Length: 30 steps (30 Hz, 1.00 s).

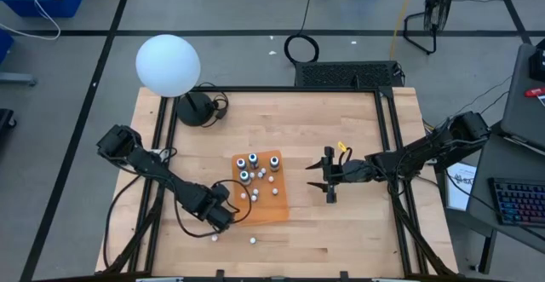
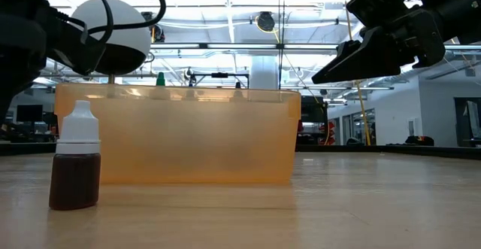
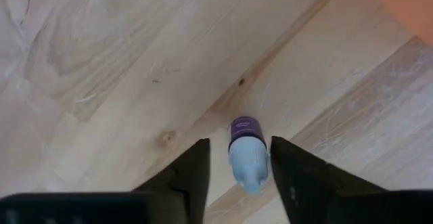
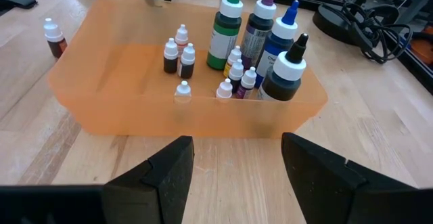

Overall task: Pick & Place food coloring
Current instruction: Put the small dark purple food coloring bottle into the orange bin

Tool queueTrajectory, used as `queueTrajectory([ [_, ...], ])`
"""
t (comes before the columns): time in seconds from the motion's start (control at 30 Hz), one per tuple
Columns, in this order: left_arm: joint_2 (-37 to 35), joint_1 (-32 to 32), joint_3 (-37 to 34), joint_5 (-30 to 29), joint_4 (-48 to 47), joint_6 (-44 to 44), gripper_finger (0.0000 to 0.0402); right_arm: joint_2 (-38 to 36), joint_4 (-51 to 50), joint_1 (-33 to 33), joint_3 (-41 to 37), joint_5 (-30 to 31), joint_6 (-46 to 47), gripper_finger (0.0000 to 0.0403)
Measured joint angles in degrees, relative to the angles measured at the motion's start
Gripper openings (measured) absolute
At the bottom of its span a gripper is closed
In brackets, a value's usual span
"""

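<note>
A tiny food coloring bottle [image 3: 245, 151], purple body and white cap, stands on the wooden table. My left gripper [image 3: 240, 143] points down over it, open, one finger on each side; bare wood shows between one finger and the bottle. In the high view this gripper [image 1: 226, 216] is at the near left corner of the orange tray [image 1: 268, 207]. The tray holds several tall dye bottles [image 4: 230, 28] and several tiny ones [image 4: 179, 56], all standing. My right gripper [image 1: 327, 180] hangs open to the tray's right, above the table, holding nothing.
A tiny brown bottle [image 2: 75, 159] stands on the table outside the tray. It and the purple one sit near the front edge. A white globe [image 1: 168, 65] on a black base [image 1: 196, 107] stands at the far left.
</note>
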Motion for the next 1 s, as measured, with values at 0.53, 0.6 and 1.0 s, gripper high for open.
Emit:
queueTrajectory([
  [0.53,-0.04,1.33,5.05,0.09,-1.07,7.09,0.0061,0.0,0.0,0.0,0.0,0.02,0.0,0.0212],
  [0.6,-0.04,1.29,8.96,-1.56,-1.63,10.87,0.0061,0.0,0.07,0.0,0.0,0.02,0.0,0.0212],
  [1.0,0.76,10.21,27.63,-12.52,-4.56,32.69,0.0061,0.0,1.04,0.0,0.0,0.02,-0.01,0.0212],
])
